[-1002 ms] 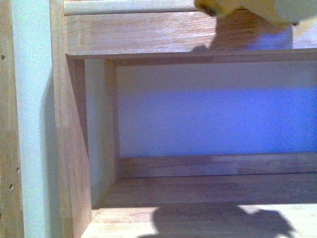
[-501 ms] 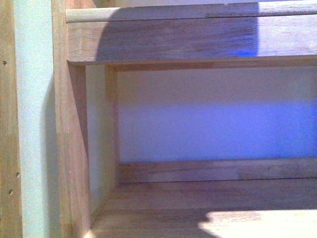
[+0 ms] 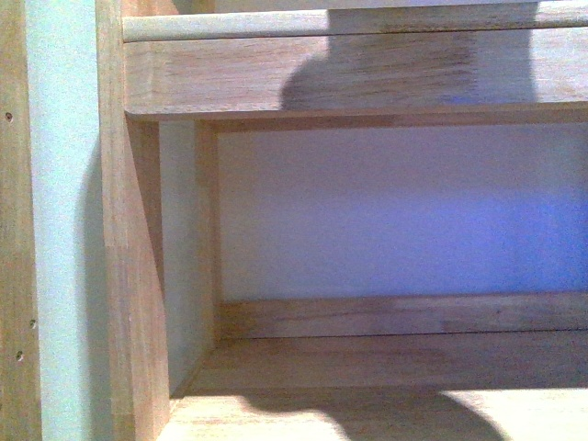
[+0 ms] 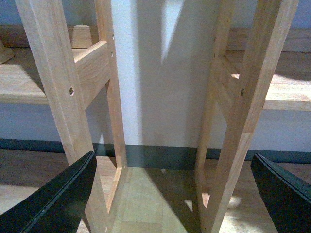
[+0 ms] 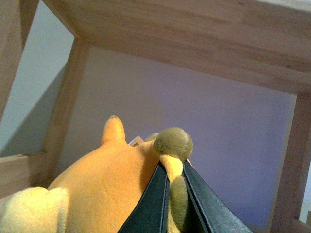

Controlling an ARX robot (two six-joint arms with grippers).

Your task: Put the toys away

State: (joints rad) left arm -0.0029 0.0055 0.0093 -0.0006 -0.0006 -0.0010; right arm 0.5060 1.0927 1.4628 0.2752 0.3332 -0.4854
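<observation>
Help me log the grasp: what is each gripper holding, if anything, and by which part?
Right gripper: the plush toy, pinched between its fingers by a thin yellow stalk with an olive knob. Left gripper: open, holding nothing.

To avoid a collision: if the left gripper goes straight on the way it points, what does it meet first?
The left gripper would probably reach the white wall through the gap between the two wooden shelf frames. Depth is unclear, and its open jaws might catch a frame first.

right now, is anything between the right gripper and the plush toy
Nothing: the right wrist view shows the right gripper shut directly on an olive-tipped part of the plush toy.
</observation>
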